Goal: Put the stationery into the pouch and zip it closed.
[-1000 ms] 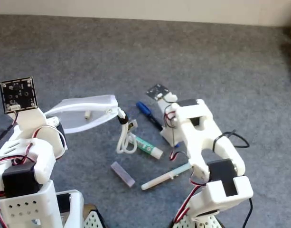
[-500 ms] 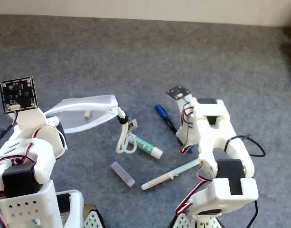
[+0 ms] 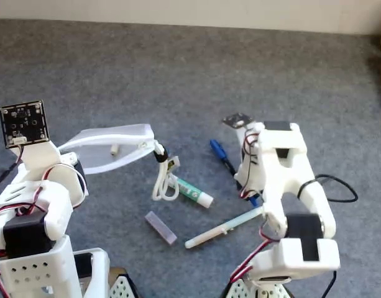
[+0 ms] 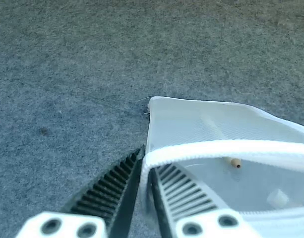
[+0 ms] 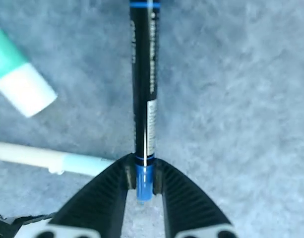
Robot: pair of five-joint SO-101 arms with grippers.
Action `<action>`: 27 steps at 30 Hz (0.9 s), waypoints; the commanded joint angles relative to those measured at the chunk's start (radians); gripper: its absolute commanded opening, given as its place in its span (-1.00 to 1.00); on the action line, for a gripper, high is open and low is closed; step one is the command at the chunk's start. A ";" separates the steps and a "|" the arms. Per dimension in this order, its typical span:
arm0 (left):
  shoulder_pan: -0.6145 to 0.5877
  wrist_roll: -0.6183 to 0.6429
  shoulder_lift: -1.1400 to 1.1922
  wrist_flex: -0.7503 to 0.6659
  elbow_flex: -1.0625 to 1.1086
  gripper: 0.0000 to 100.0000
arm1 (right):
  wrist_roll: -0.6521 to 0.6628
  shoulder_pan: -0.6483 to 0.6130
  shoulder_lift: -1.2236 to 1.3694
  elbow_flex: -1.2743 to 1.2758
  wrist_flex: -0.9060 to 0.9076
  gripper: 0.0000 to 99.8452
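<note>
- Holding the pouch (image 3: 112, 152) by its zip rim, the left jaws are pressed together on that edge. The mouth gapes towards the middle of the worktop (image 3: 178, 68), and a small item lies inside.
- The right jaws pinch the blue pen (image 5: 142, 74) at its very end cap. The barrel runs out ahead of them, low over the grey surface and well apart from the pouch.
- Lying loose between the arms are a glue stick (image 3: 191, 191), a white pen (image 3: 218, 231) and a lilac eraser (image 3: 161, 227).
- Risk one: the end-cap grip leaves a long unsupported barrel. I judge that it may pivot or slip free during the carry.
- Risk two: a white cord (image 3: 162, 183) lies just at the pouch mouth, between pen and opening. The pen's leading end could snag it.
- Risk three: the pouch is held at one point only. A nudge from the pen could fold the soft rim shut or pull it from the left jaws.
</note>
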 commanded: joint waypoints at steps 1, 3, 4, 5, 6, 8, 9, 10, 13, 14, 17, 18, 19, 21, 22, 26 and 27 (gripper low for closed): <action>-0.012 0.011 0.016 -0.031 -0.016 -0.98 | 0.006 0.005 -0.133 -0.056 0.022 -0.83; -0.012 0.011 0.016 -0.031 -0.016 -0.98 | 0.006 0.005 -0.174 -0.056 0.022 -0.72; -0.012 0.011 0.016 -0.031 -0.016 -0.98 | 0.006 0.005 -0.188 -0.054 0.022 -0.68; -0.012 0.011 0.016 -0.031 -0.016 -0.98 | 0.006 0.004 -0.200 -0.053 0.022 -0.67; -0.012 0.011 0.016 -0.031 -0.016 -0.98 | 0.006 0.004 -0.208 -0.053 0.022 -0.67; -0.012 0.011 0.016 -0.031 -0.016 -0.98 | 0.006 0.004 -0.217 -0.056 0.022 -0.67; -0.012 0.009 0.016 -0.031 -0.016 -0.98 | 0.006 0.004 -0.219 -0.058 0.021 -0.67; -0.012 0.009 0.016 -0.031 -0.016 -0.98 | 0.006 0.002 -0.217 -0.059 0.019 -0.67; -0.012 0.009 0.016 -0.031 -0.016 -0.98 | 0.005 -0.031 -0.213 -0.061 0.013 -0.67; -0.012 0.009 0.016 -0.031 -0.016 -0.98 | 0.005 -0.048 -0.213 -0.061 0.013 -0.67; -0.012 0.008 0.016 -0.031 -0.012 -0.98 | -0.061 -0.096 -0.213 -0.061 0.008 -0.67; -0.012 0.008 0.013 -0.032 -0.005 -0.98 | -0.104 -0.111 -0.213 -0.061 -0.013 -0.67; -0.012 0.008 0.012 -0.041 0.004 -0.98 | -0.143 -0.124 -0.213 -0.061 -0.041 -0.67; -0.013 0.008 0.012 -0.060 0.018 -0.98 | -0.190 -0.154 -0.213 -0.061 -0.087 -0.67; -0.013 0.008 0.012 -0.068 0.022 -0.98 | -0.196 -0.168 -0.213 -0.058 -0.105 -0.67; -0.013 0.008 0.012 -0.071 0.025 -0.98 | -0.230 -0.226 -0.211 -0.061 -0.156 -0.67; -0.013 0.008 0.012 -0.071 0.025 -0.98 | -0.244 -0.237 -0.211 -0.064 -0.166 -0.67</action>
